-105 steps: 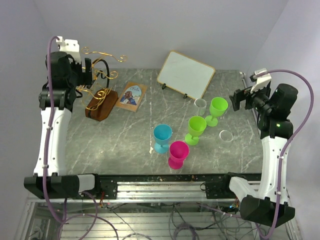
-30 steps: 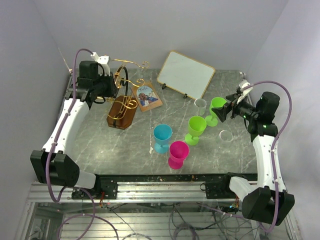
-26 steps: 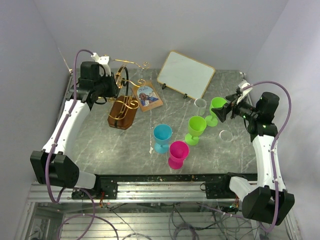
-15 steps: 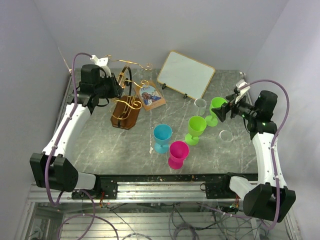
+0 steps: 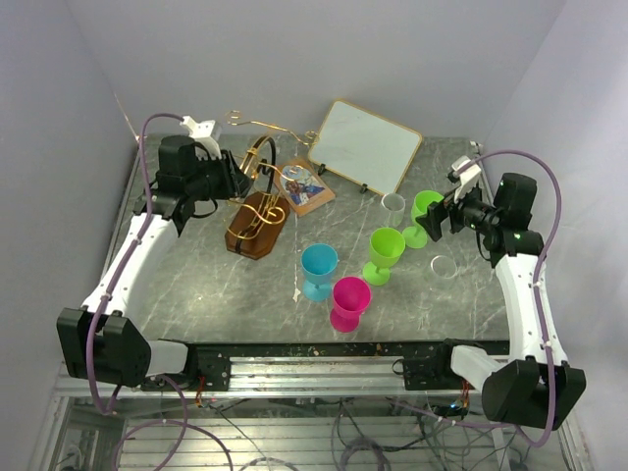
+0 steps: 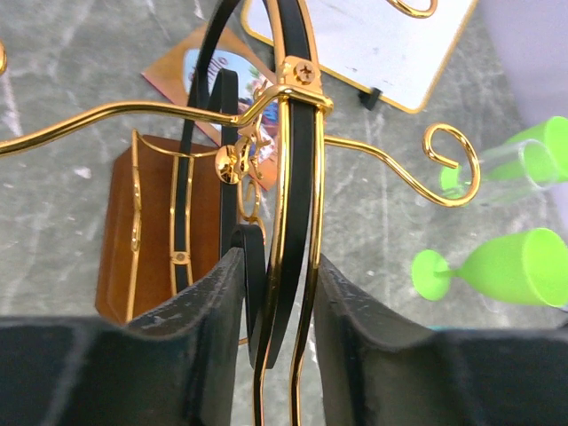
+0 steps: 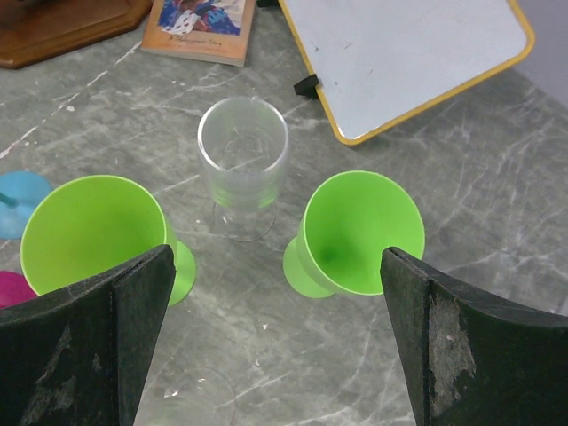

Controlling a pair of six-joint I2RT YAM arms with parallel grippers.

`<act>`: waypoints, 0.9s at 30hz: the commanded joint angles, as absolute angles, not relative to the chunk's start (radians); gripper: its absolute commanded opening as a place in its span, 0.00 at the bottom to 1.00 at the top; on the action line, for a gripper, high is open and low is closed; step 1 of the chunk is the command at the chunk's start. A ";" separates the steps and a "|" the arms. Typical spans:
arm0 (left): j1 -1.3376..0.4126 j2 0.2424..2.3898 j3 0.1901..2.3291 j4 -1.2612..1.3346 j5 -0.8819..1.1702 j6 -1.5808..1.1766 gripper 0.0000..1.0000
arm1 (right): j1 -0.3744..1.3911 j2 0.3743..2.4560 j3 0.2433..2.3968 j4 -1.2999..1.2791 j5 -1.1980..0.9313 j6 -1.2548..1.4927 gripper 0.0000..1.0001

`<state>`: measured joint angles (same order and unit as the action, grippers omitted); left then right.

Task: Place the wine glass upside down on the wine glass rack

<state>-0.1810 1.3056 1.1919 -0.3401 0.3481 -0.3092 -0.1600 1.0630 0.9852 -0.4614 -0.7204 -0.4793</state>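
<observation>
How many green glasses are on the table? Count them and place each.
2. One green glass stands right of the blue glass; the other green glass stands farther right, beside the clear glass. Both upright; none looks hidden.

Green goblets (image 7: 93,231) crowd the wine glass (image 7: 242,155); side gaps seem narrow

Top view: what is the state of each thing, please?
wine glass rack: central loop between the left tool's fingers
left tool: partly open around the rack
right tool: open, empty
clear wine glass: upright, empty
near green glass: upright, empty
far green glass: upright, empty
blue glass: upright
pink glass: upright
white board: propped, tilted
</observation>
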 commanded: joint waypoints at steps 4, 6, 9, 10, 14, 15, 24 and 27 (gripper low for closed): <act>-0.221 1.300 1.143 -0.501 0.542 -0.390 0.63 | -0.143 1.056 1.046 -0.528 -0.645 -0.506 1.00; -0.221 1.294 1.146 -0.514 0.542 -0.370 0.68 | -0.142 1.053 1.046 -0.535 -0.640 -0.506 1.00; -0.221 1.293 1.148 -0.538 0.540 -0.344 0.71 | -0.138 1.050 1.042 -0.537 -0.634 -0.501 1.00; -0.221 1.291 1.147 -0.543 0.546 -0.336 0.72 | -0.137 1.047 1.041 -0.538 -0.633 -0.499 1.00; -0.221 1.274 1.147 -0.552 0.556 -0.311 0.74 | -0.131 1.047 1.035 -0.538 -0.624 -0.495 1.00; -0.221 1.272 1.147 -0.555 0.559 -0.307 0.74 | -0.129 1.047 1.037 -0.539 -0.620 -0.493 1.00; -0.221 1.257 1.183 -0.589 0.507 -0.261 0.84 | -0.119 1.050 1.032 -0.537 -0.620 -0.481 1.00; -0.221 1.248 1.211 -0.611 0.425 -0.223 0.89 | -0.115 1.049 1.024 -0.534 -0.618 -0.483 1.00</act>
<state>-0.2115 1.2800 1.1706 -0.5060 0.4938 -0.2932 -0.1265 1.0618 1.0229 -0.5373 -0.6270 -0.4889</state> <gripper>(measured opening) 0.872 0.999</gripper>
